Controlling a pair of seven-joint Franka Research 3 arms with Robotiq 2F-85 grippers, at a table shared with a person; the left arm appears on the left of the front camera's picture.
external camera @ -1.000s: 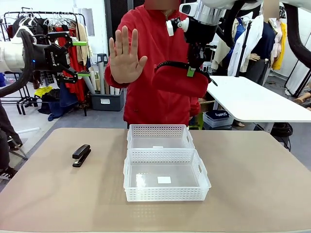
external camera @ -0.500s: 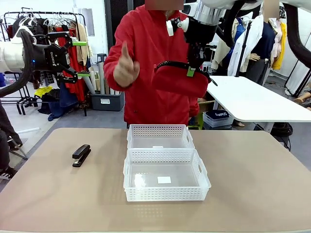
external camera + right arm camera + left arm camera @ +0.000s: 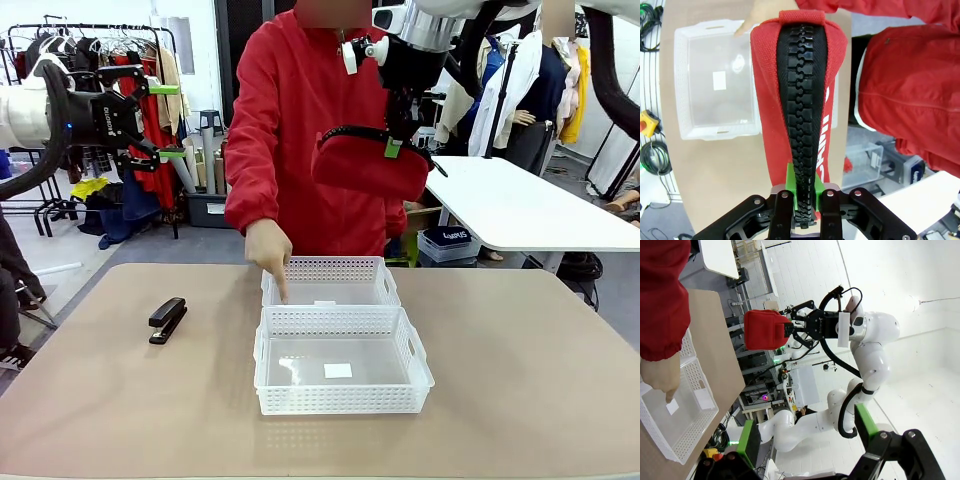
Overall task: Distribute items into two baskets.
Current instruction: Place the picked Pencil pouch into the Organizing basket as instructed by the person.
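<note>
The red fabric zippered pouch [image 3: 368, 166] hangs above the table, clamped at its black zipper in the right gripper [image 3: 396, 148], toward twelve o'clock of the smaller white lattice basket [image 3: 325, 267]. The person's hand [image 3: 266, 247], raised flat a second ago, now points into that basket, so lowering the pouch there seems next. The left gripper [image 3: 168, 121] hovers, jaws apart, toward ten o'clock.

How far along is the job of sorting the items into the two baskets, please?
Done: nothing; the larger basket and smaller basket hold no items. In hand: the right tool is shut on the red pouch, high above the table, while a person's hand points into the smaller basket. Left: placing the pouch, then the stapler lying on the table; the left tool is open and holds nothing.
</note>
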